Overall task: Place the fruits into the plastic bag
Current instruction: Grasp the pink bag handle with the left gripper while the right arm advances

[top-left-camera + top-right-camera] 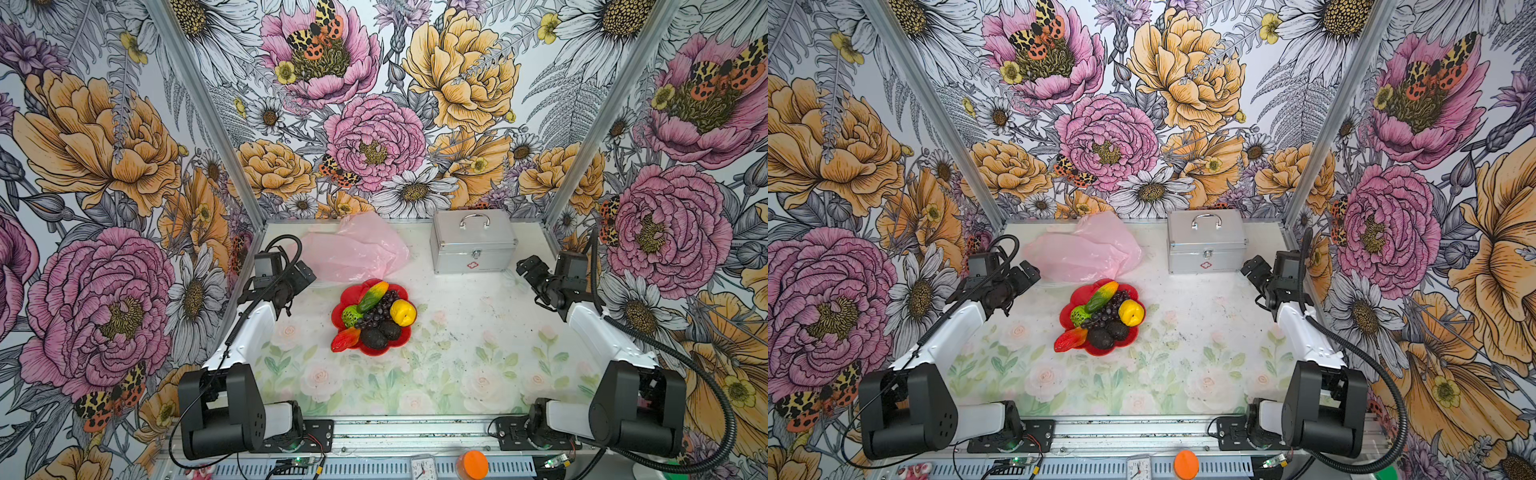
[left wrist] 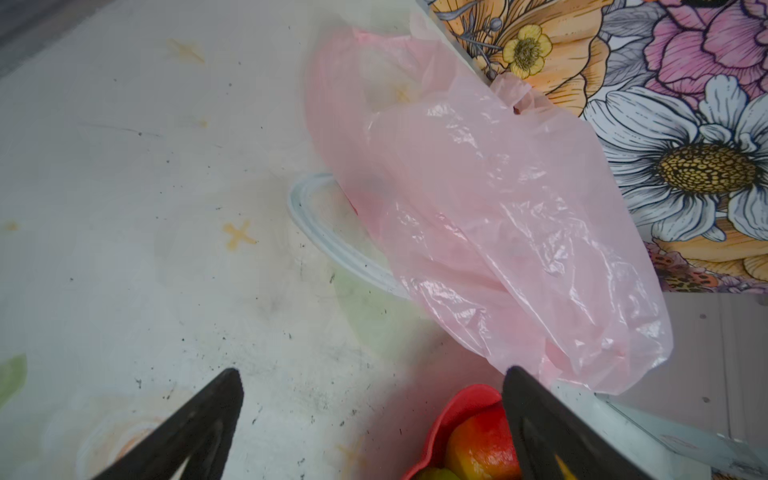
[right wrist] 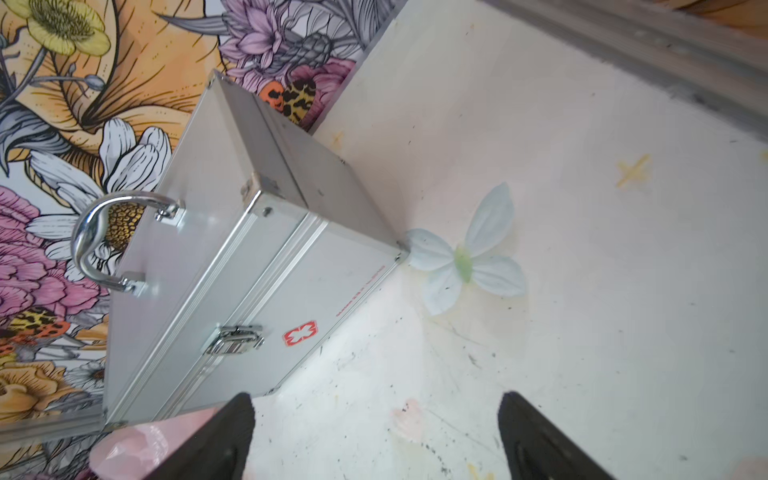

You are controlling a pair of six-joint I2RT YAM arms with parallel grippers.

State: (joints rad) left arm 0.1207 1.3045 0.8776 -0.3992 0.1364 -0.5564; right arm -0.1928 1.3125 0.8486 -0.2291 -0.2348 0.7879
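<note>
The fruits lie heaped on a red flower-shaped plate [image 1: 350,294] mid-table: a yellow round one [image 1: 402,312], a green-orange elongated one [image 1: 373,296], a bumpy green ball [image 1: 351,316], dark grapes [image 1: 380,309], blackish avocados [image 1: 374,337] and a red-orange one [image 1: 345,340]. Behind the plate lies the pale-pink plastic bag [image 1: 357,249], crumpled flat; it also fills the left wrist view [image 2: 498,216]. My left gripper [image 1: 303,272] hovers open left of the bag, with the plate's rim [image 2: 457,407] by one finger. Far right, my right gripper [image 1: 524,266] is open over bare table [image 3: 376,399].
A silver metal case [image 1: 473,243] with a handle stands at the back right, close to the right gripper. A clear round ring [image 2: 316,232] pokes out from under the bag. A white flower [image 3: 465,257] is printed on the table top by the case's corner. Patterned walls enclose three sides.
</note>
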